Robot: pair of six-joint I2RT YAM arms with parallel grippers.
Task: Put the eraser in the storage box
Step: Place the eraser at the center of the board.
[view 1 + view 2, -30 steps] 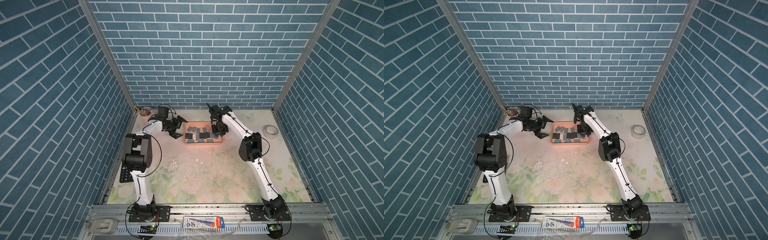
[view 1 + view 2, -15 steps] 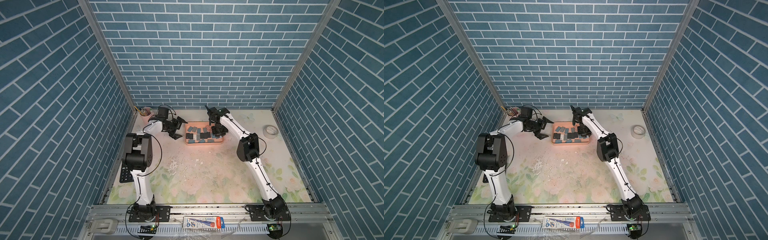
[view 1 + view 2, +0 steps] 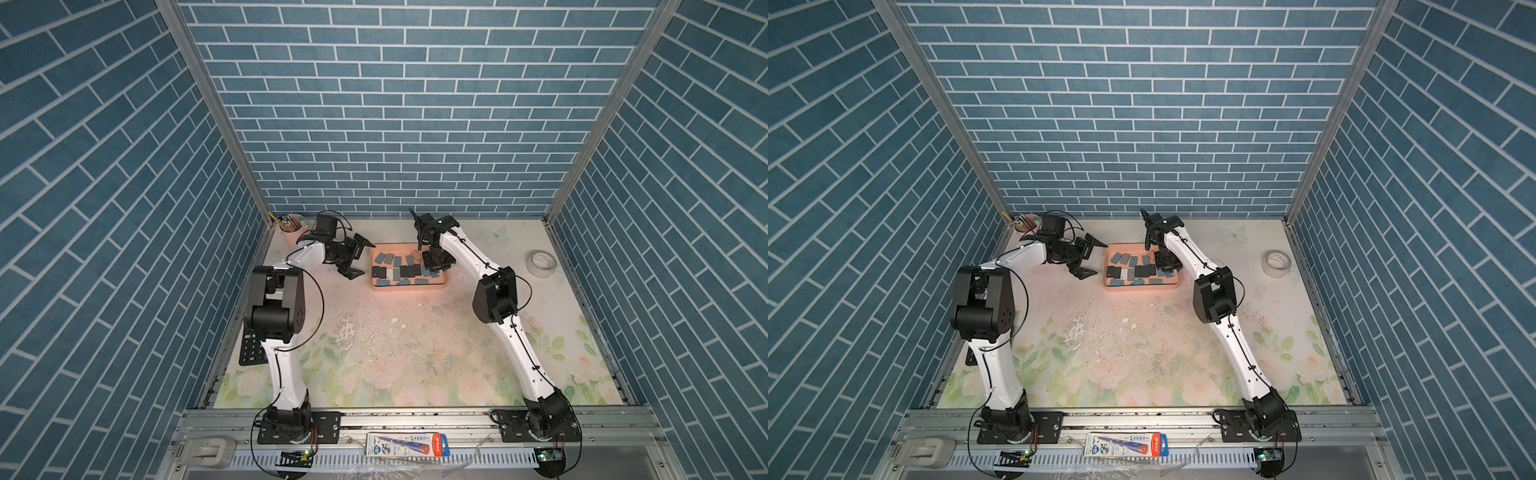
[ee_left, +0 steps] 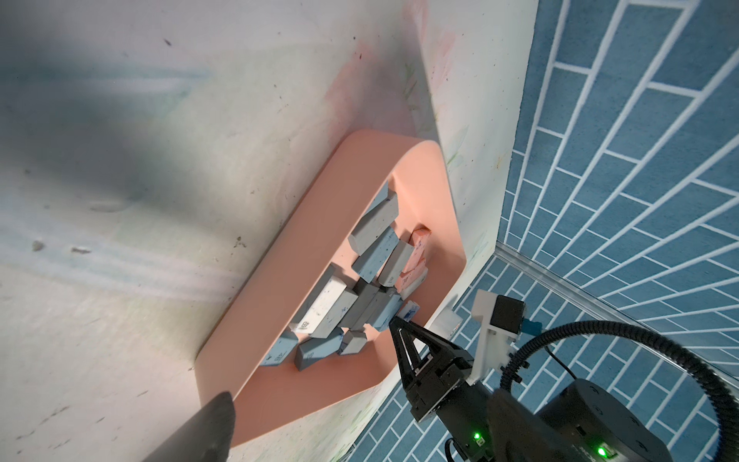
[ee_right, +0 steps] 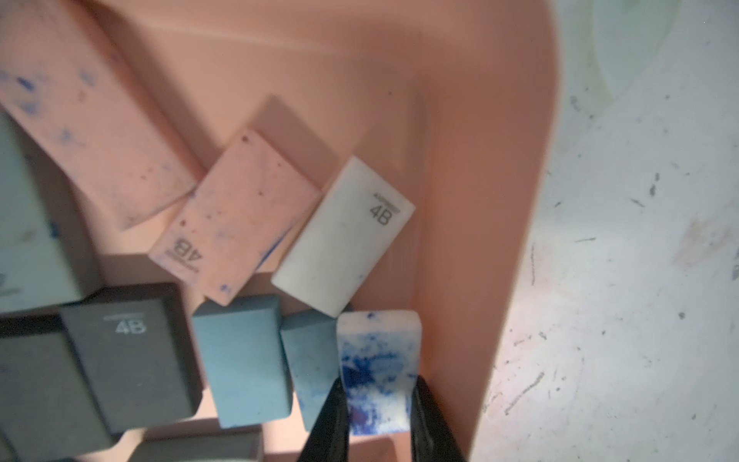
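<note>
Change over the last second: my right arm nudged a little further across the storage box (image 3: 409, 286), then settled, with barely any motion in the last half second. My right gripper (image 5: 378, 384) is unchanged throughout, pinching the eraser (image 5: 378, 352) (the white one smeared blue) by its narrow sides. No release yet.

Eraser location: inside the box, low, just beside the inner wall on my right arm's side. It sits next to a blue-grey eraser (image 5: 308, 360) and close to the white 4B eraser (image 5: 344, 236). I can't tell whether it touches the box floor.

Meaning for the task: transport looks done and the drop spot looks reached. What's left, I'd say, is to open the jaws and lift clear. Risk: it's a tight slot between the wall and its neighbours, so the eraser may cling to a pad or end up on edge.

Pose: right arm is stretched forward, elbow raised short of the box, wrist bent so the fingers point steeply down into it. Left arm hasn't moved in that time. My left gripper (image 3: 359, 257) is parked just outside the box's opposite end, jaws spread wide, holding nothing.
</note>
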